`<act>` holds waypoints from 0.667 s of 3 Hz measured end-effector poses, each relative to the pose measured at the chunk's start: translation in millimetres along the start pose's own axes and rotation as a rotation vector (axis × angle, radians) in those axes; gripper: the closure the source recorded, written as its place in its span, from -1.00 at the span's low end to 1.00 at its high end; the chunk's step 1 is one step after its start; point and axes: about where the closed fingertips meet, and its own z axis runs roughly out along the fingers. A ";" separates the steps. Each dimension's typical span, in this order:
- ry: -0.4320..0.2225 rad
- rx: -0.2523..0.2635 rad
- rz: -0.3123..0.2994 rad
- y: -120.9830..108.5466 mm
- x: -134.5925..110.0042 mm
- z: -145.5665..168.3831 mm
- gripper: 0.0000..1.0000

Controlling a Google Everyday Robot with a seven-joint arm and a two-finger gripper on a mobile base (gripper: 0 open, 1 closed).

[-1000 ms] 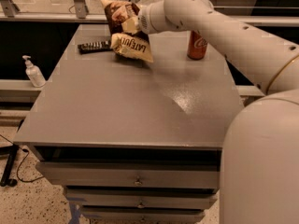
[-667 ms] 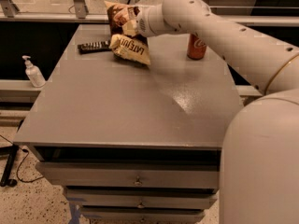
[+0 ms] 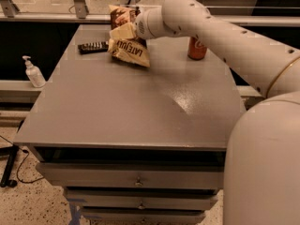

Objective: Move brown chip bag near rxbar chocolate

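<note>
The brown chip bag (image 3: 125, 41) is at the far left of the grey table (image 3: 140, 107), tilted, with its "LATE JULY" end pointing down at the tabletop. My gripper (image 3: 123, 32) is open at the bag's middle, its pale fingers (image 3: 119, 33) across the front of the bag. The arm reaches in from the right. The rxbar chocolate (image 3: 93, 46) lies flat on the table just left of the bag, its right end meeting the bag's edge. I cannot tell whether the bag's lower end touches the table.
A red cola can (image 3: 197, 48) stands at the far right of the table, behind the arm. A white pump bottle (image 3: 33, 72) stands on a ledge left of the table. Drawers (image 3: 136, 179) sit below the table's front edge.
The gripper and the bag have moved slightly left and down, closer to the dark bar. The bar and the can have not moved.
</note>
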 end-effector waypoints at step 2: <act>-0.083 -0.102 -0.063 28.8 -13.0 -58.9 -1.00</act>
